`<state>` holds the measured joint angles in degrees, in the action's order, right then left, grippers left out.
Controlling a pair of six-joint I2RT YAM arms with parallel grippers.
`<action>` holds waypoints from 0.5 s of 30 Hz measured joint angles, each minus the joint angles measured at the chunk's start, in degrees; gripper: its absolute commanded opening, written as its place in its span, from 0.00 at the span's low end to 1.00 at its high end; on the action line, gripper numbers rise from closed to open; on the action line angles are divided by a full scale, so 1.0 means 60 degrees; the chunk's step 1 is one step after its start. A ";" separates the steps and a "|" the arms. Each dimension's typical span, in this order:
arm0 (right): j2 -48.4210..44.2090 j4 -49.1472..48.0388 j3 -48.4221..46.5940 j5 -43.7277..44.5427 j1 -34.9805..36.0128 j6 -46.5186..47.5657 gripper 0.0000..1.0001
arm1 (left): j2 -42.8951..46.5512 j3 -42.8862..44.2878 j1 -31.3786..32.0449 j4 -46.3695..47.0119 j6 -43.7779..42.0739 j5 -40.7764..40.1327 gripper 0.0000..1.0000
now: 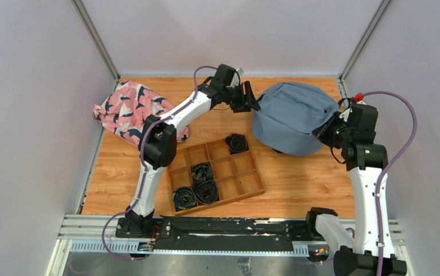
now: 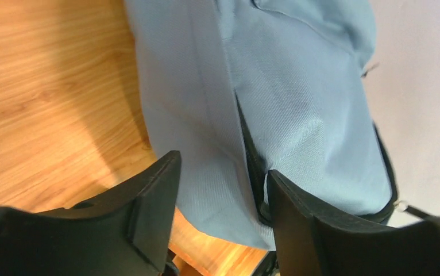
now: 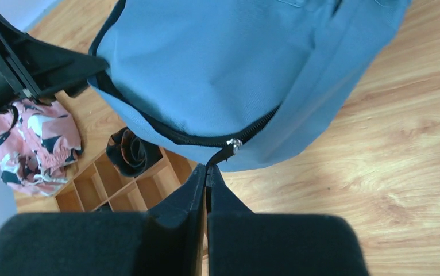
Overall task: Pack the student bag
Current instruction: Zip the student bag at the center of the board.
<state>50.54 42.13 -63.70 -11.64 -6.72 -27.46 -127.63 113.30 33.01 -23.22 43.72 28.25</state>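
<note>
The student bag (image 1: 292, 115), a soft slate-blue backpack with a dark zipper, lies bulging at the back right of the wooden table. My left gripper (image 1: 247, 98) is at the bag's left edge. In the left wrist view it (image 2: 223, 167) is open, its jaws standing apart on either side of a fold of blue fabric (image 2: 217, 172) beside the zipper seam. My right gripper (image 3: 206, 168) is at the bag's right side (image 1: 328, 131), shut on the black zipper pull (image 3: 220, 153), which stretches from the metal slider.
A wooden compartment tray (image 1: 245, 183) sits in front of the bag, with several dark rolled items such as one (image 1: 236, 142) in a back cell. A pink patterned cloth (image 1: 128, 109) lies at the back left. Walls enclose the table.
</note>
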 measured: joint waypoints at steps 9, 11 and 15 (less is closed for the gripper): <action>0.1129 -0.0433 0.1399 -0.1282 0.0182 0.0040 0.00 | 0.2033 -0.2444 -0.0029 0.0178 0.0004 -0.1206 0.86; 0.1523 -0.0601 0.1603 -0.1421 0.0215 0.0051 0.00 | 0.2718 -0.3271 0.0189 0.0284 0.0091 -0.1402 0.87; 0.2237 -0.1071 0.1723 -0.1501 0.0251 0.0091 0.00 | 0.3486 -0.4277 0.1202 0.0729 0.0433 -0.1570 0.88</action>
<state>63.96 35.70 -53.36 -20.64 -5.21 -26.92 -106.72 87.64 40.23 -18.85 46.33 18.83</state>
